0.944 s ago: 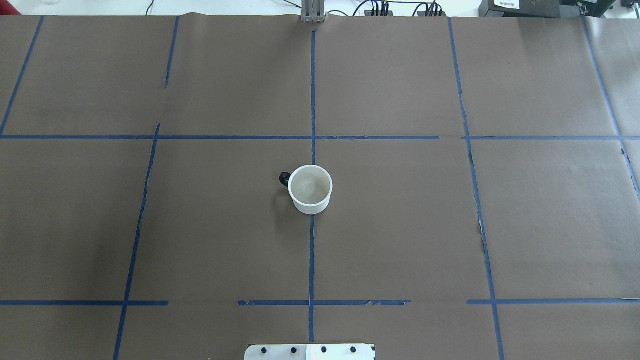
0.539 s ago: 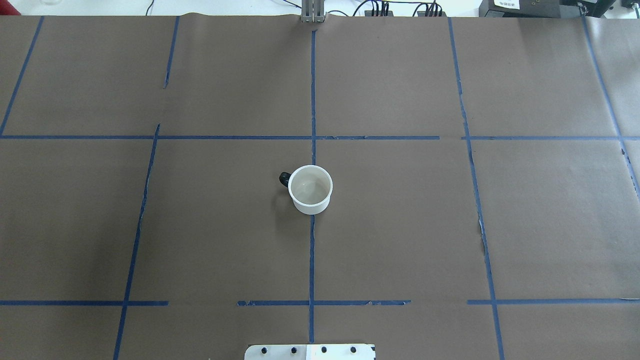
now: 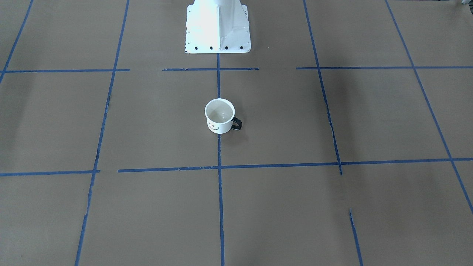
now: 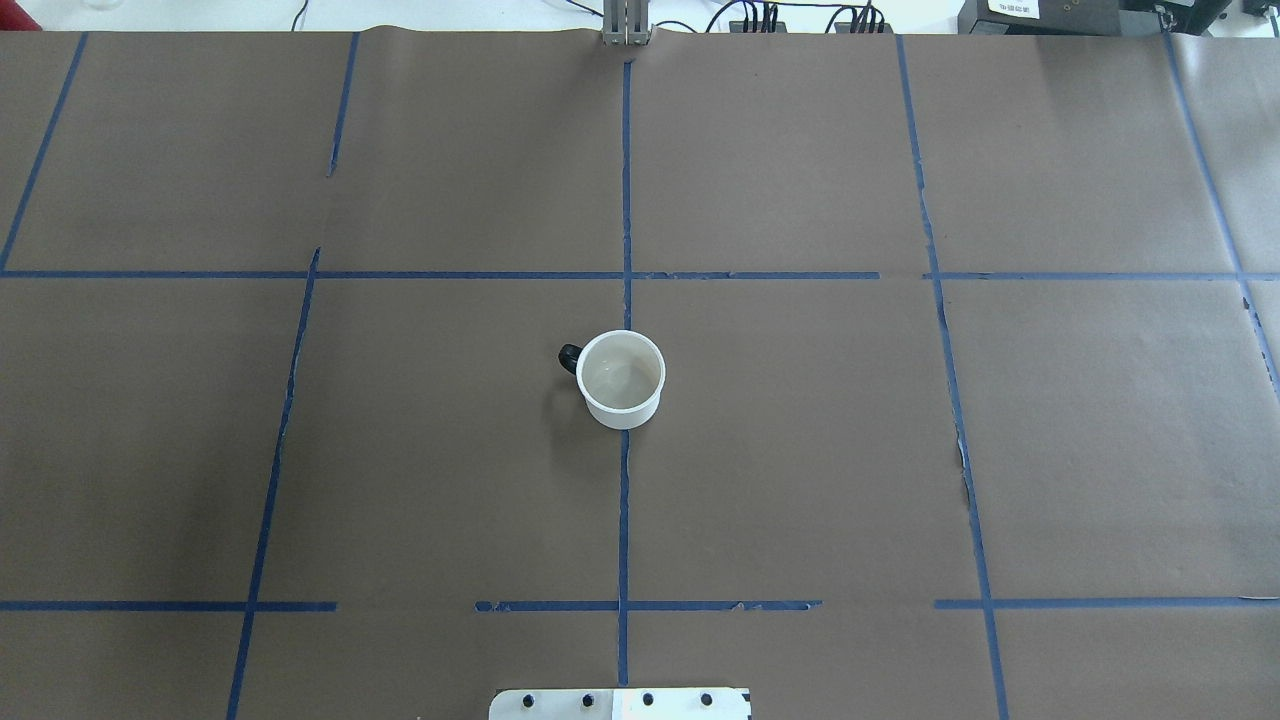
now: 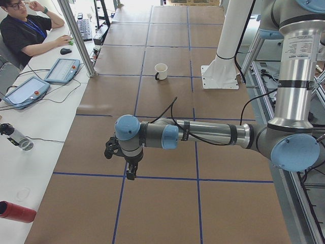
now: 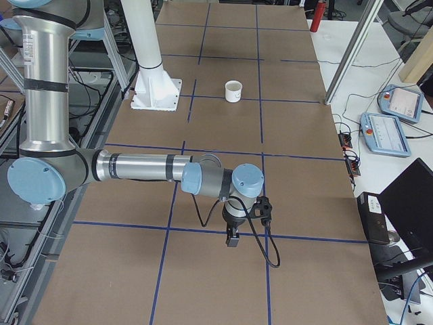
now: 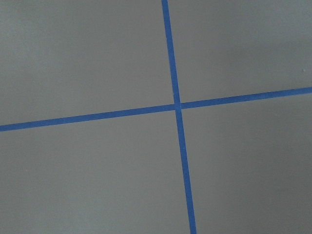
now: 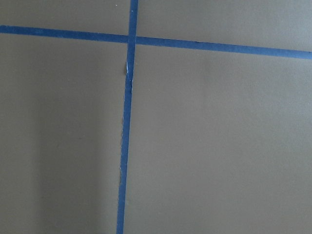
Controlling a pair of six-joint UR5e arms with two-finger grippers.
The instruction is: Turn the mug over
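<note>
The white mug (image 4: 621, 382) stands upright, mouth up, at the middle of the brown table. Its black handle (image 4: 569, 357) points to the overhead view's left. In the front-facing view (image 3: 219, 119) its black smiley face shows. It also shows small in the exterior left view (image 5: 161, 70) and the exterior right view (image 6: 233, 91). My left gripper (image 5: 131, 175) hangs over the table far from the mug. So does my right gripper (image 6: 232, 238). They show only in the side views, so I cannot tell whether they are open or shut. Both wrist views show only paper and tape.
Brown paper with a grid of blue tape lines (image 4: 624, 200) covers the table. The robot's white base (image 3: 217, 26) stands at the near edge. A seated operator (image 5: 25, 30) and tablets (image 5: 62, 70) are at a side desk. A red bottle (image 5: 18, 212) stands there too.
</note>
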